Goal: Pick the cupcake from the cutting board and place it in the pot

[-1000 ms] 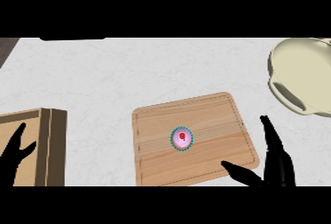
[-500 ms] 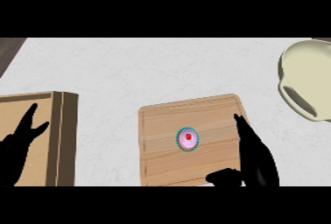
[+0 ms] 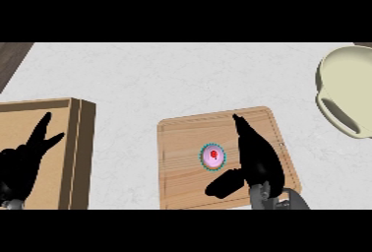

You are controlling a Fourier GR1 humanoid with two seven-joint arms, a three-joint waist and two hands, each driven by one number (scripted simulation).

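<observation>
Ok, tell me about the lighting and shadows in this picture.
Head view: light is even and flat, with no glare on the counter. The right hand casts no clear shadow on the cutting board; the cupcake reads crisp beside it. The cream pot shows soft shading inside its rim. The left hand is a flat black shape over a wooden box.

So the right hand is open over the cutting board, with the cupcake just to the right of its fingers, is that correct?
Not quite: in the head view the cupcake sits to the left of the right hand, between fingers and thumb. The hand is indeed open over the cutting board.
</observation>
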